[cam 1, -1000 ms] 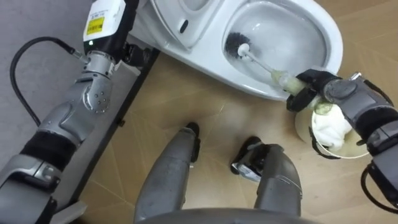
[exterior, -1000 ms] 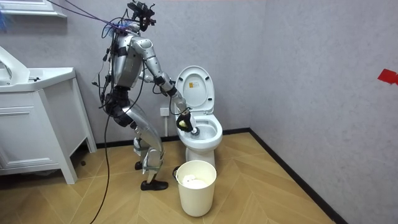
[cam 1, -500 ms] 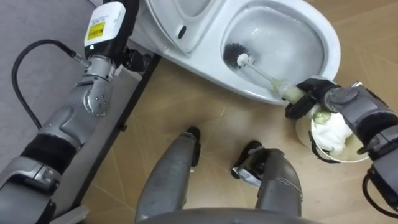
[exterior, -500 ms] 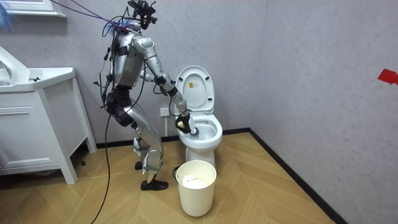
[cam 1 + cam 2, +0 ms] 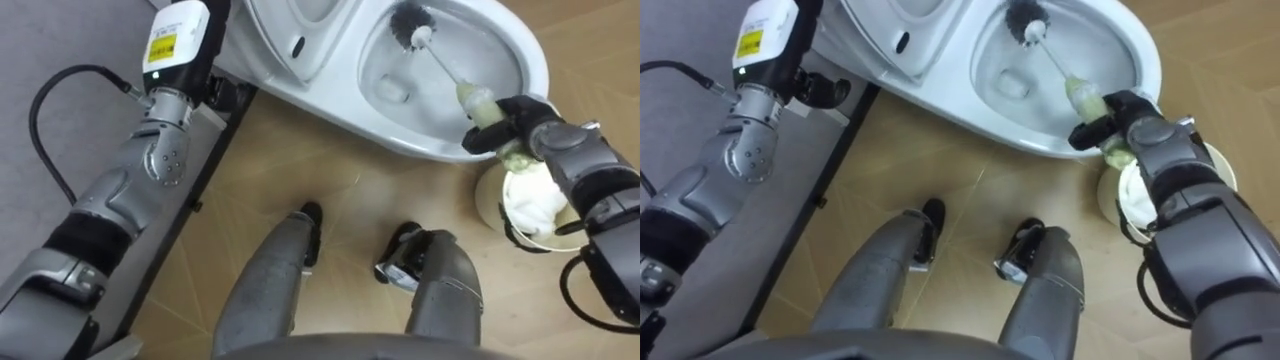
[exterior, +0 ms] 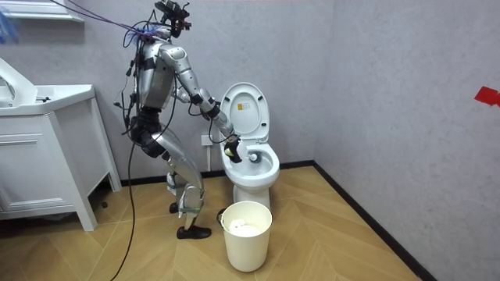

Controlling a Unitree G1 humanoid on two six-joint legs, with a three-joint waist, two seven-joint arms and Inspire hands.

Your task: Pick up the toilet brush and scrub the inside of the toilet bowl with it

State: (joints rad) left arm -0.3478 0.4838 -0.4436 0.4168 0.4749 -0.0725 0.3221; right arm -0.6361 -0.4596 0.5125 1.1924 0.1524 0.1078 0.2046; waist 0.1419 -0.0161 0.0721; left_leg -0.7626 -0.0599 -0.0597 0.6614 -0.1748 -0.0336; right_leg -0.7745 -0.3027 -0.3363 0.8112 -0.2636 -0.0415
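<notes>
The white toilet (image 5: 330, 90) stands with its lid raised (image 6: 244, 113). Inside its bowl a brush with a dark bristle head (image 5: 408, 22) rests against the far wall of the bowl. The brush's thin shaft runs down to a pale green grip (image 5: 480, 103). My right hand (image 5: 525, 122) is shut on that grip, just over the bowl's near rim. My left hand (image 5: 180, 35) is held up by the wall left of the toilet, its dark fingers showing. I stand facing the toilet, leaning slightly toward it in the room view.
A white waste bin (image 5: 488, 212) with crumpled white paper in it stands by my right foot, just under my right hand. A dark baseboard (image 5: 190, 190) runs along the grey wall at the left. A white cabinet (image 6: 47, 148) stands at the room view's left.
My right hand has pushed the brush head from the bowl's near left wall up to its far side. The hand itself has risen a little. The left arm has shifted slightly to the right.
</notes>
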